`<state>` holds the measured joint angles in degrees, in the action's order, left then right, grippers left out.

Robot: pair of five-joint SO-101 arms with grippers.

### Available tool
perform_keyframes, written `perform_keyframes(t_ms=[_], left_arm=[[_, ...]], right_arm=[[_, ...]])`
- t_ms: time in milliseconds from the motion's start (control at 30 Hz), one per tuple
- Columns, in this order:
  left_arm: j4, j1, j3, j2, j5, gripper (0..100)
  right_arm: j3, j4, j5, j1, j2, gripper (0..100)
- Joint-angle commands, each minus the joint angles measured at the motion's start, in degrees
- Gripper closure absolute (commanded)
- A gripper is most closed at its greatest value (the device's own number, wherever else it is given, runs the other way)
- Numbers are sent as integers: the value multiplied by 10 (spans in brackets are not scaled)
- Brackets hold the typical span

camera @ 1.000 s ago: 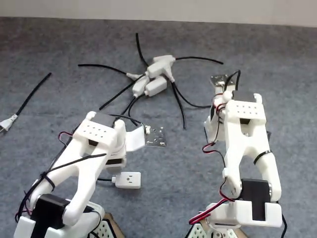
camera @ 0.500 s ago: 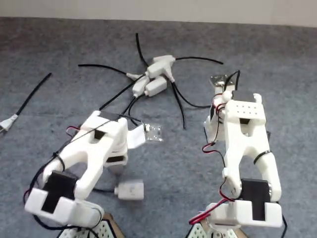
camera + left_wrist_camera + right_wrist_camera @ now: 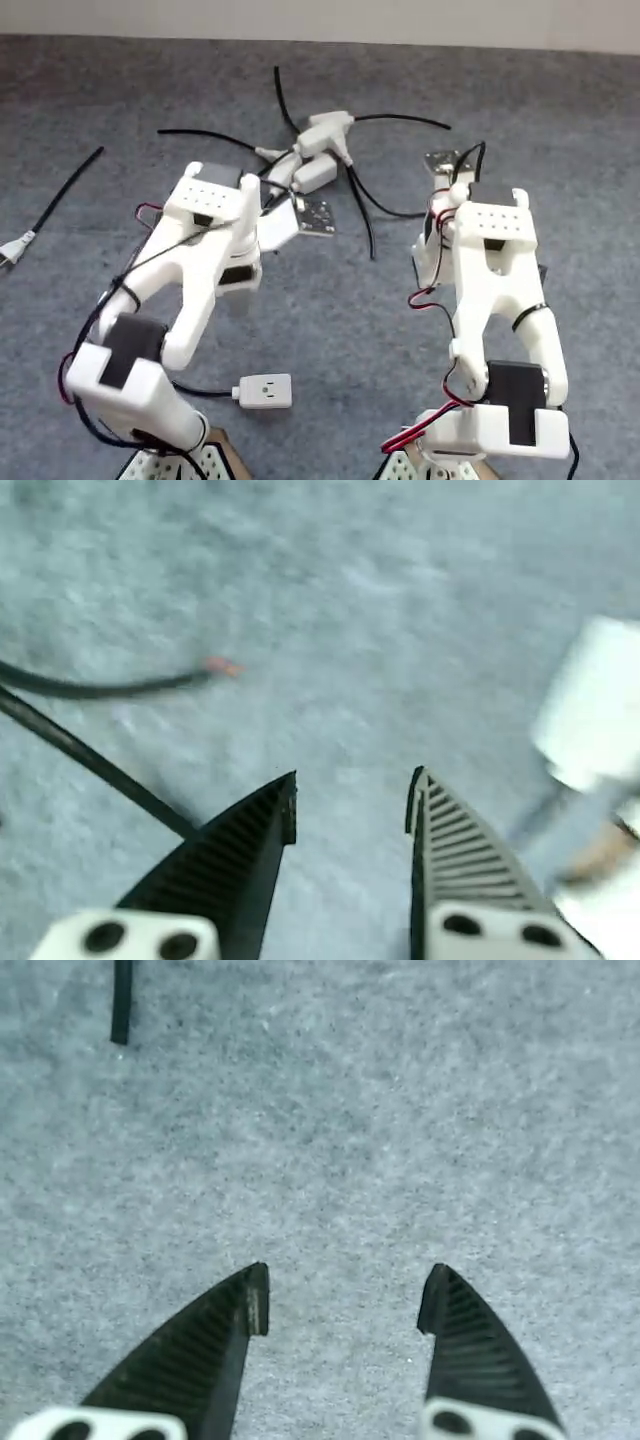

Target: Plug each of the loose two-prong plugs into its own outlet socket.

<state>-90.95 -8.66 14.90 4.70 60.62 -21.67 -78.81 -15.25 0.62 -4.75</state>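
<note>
A cluster of white plugs and sockets with black cords lies at the middle back of the grey carpet. My left gripper hovers just in front of it, open and with nothing held; a white outlet socket lies beside it, and a black cord with an orange tip on the other side. This single white outlet socket rests near the front by the left arm's base. A loose plug lies at the far left edge. My right gripper is open over bare carpet.
Black cords fan out from the cluster between the two arms. One cord end lies ahead of the right gripper. A long black cord runs from the far-left plug. Red wires hang along both arms.
The left arm has swung forward and away from the front of the table toward the cluster. The single white socket has slid slightly nearer the front edge. The right arm has stayed still.
</note>
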Motion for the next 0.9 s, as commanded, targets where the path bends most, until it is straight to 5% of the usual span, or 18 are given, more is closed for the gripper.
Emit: perform_keyframes(t_ms=[0, 200, 333, 867], left_arm=[[-61, -35, 18, -149, -25, 797], [62, -121, 293, -465, -98, 797], [80, -161, 418, -550, -106, 797], [-10, -236, 444, -643, -105, 797]], right_arm=[[2, 0, -2, 4, -27, 756], [-26, 15, -1, 5, -28, 756], [-44, 33, -1, 5, -28, 756], [-43, 33, -1, 7, -28, 756]])
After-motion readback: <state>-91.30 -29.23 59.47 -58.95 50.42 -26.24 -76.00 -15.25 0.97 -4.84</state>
